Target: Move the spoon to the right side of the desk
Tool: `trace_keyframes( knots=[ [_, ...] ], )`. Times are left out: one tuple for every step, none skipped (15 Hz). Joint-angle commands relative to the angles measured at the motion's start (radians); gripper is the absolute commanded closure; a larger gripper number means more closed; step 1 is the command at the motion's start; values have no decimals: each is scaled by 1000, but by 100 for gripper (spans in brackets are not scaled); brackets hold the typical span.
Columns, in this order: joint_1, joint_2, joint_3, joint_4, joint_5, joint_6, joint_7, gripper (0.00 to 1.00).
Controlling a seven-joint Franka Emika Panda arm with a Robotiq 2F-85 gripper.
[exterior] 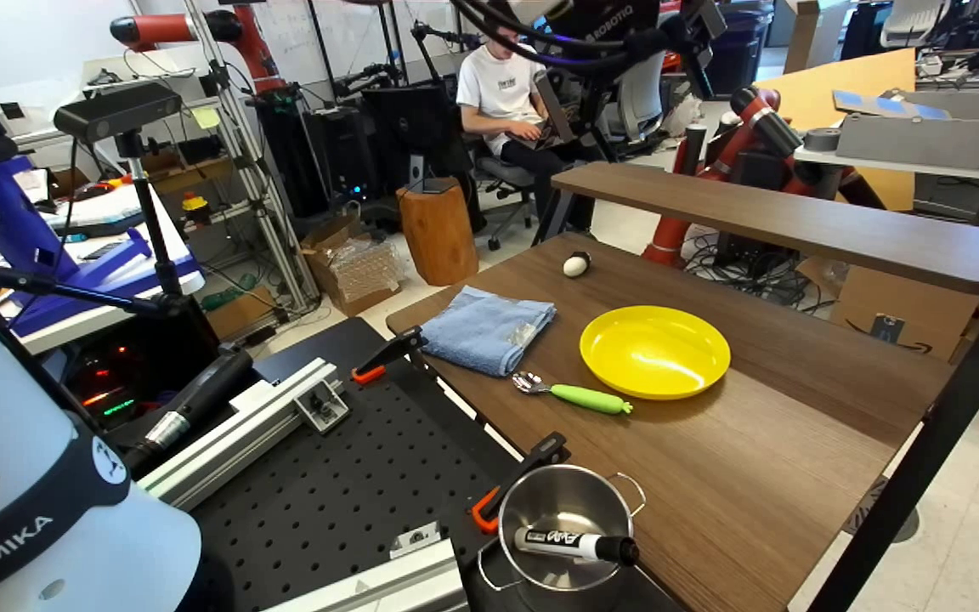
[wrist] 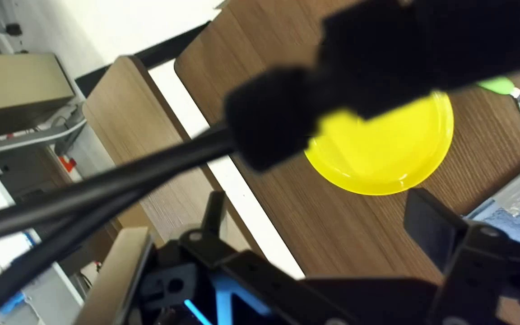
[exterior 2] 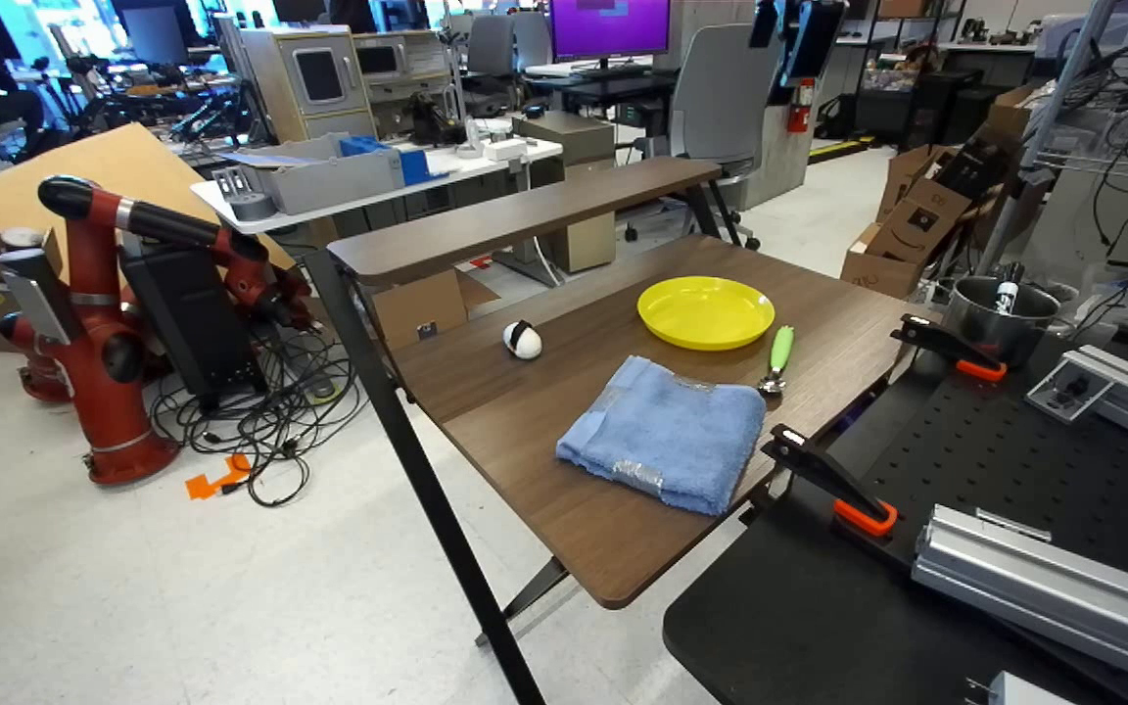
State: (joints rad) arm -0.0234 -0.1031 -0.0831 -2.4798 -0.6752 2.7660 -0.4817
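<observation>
One spoon point(exterior: 576, 394), one plate point(exterior: 655, 350)

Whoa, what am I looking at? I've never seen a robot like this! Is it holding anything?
It's a robot arm. Two pictures come from cameras outside it. The third looks out from its wrist: its fingers are spread apart and nothing shows between them, so it seems to hold nothing. On the brown desk lie a yellow plate, a green-handled spoon, a folded blue towel and a small white object with a black band. A marker sticks out of a steel pot.
</observation>
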Motion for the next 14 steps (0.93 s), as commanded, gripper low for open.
trace_keyframes(
  knots=[
    [20, 108, -35, 2, 134, 185, -252, 0],
    [29, 150, -27, 3, 189, 218, -317, 0],
    [27, 186, -2, -1, 257, 244, -391, 0],
    [14, 222, 43, 3, 322, 243, -463, 0],
    [-17, 258, 103, 10, 379, 239, -531, 0],
    [-52, 282, 164, 24, 438, 205, -597, 0],
    [-90, 317, 224, 50, 494, 171, -663, 0],
    [-113, 330, 257, 75, 544, 125, -727, 0],
    [-131, 341, 276, 100, 590, 85, -790, 0],
    [-126, 334, 254, 122, 575, 29, -784, 0],
    [-75, 331, 216, 76, 540, 117, -711, 0],
    [-85, 332, 212, 101, 550, 80, -739, 0],
    [-91, 332, 210, 113, 552, 61, -751, 0],
    [-91, 332, 210, 116, 552, 53, -754, 0]
  ],
)
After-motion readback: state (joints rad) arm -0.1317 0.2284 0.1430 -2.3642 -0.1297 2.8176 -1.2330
